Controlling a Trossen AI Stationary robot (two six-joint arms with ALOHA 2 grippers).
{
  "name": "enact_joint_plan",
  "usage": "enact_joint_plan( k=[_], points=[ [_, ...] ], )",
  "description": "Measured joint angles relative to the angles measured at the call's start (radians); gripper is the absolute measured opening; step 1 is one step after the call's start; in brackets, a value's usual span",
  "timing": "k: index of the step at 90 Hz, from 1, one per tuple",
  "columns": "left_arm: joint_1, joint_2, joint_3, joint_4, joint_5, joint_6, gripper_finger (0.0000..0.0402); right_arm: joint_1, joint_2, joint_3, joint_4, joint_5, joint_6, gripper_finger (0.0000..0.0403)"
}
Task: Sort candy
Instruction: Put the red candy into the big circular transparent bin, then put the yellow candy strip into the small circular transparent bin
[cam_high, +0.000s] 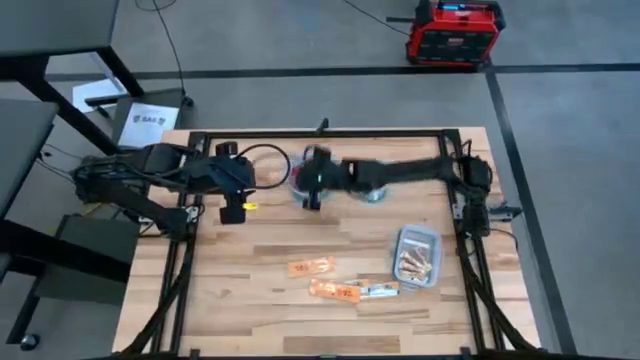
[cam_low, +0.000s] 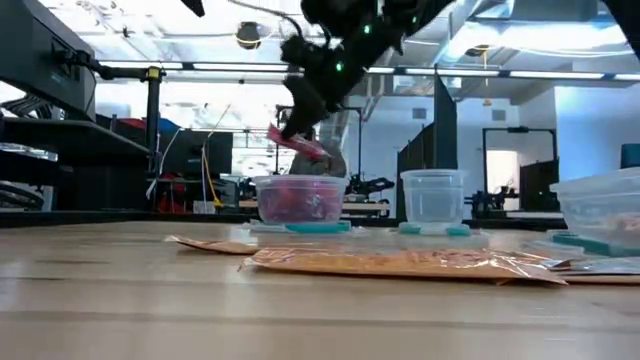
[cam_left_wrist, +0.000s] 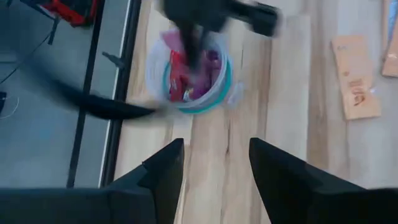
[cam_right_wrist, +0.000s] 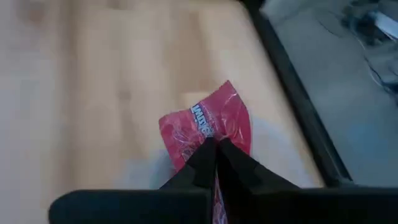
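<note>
My right gripper hangs over a clear round bowl at the far middle of the table, shut on a red candy. The bowl holds red and purple candy. A second clear bowl stands to its right and looks empty. Orange candy and a silver one lie flat on the wood nearer the front. My left gripper is open over bare table, left of the filled bowl. My right gripper pinches one end of the red wrapper between its two fingertips. The fingers come from above, slanting down. The candy sticks out past the fingertips, tilted, lifted clear above the bowl's rim.
A clear rectangular tub with several candies stands at the front right. Two orange candies lie in front of the bowls. Black frame rails run along the table's edges. Bare wood lies at the front left.
</note>
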Motion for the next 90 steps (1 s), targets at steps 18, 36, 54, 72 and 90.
enact_joint_plan(
  k=[18, 36, 54, 72, 90],
  points=[
    [0.006, 0.006, -0.039, 0.037, 0.014, 0.042, 0.0166, -0.11, 0.001, 0.0, -0.082, -0.159, 0.074, 0.0012],
    [0.02, 0.01, -0.069, 0.062, 0.02, 0.043, 0.0166, -0.121, -0.016, 0.0, -0.091, -0.158, 0.116, 0.0095],
    [0.034, 0.034, -0.069, 0.091, 0.077, -0.01, 0.0166, -0.075, -0.133, 0.0, -0.37, -0.182, 0.122, 0.017],
    [0.034, 0.046, -0.16, 0.246, 0.153, -0.007, 0.0166, 0.095, -0.335, -0.146, -0.411, -0.193, 0.205, 0.0186],
    [0.028, 0.037, -0.411, 0.522, 0.172, 0.002, 0.0166, 0.327, -0.544, -0.524, -0.145, -0.102, 0.493, 0.0187]
  ],
)
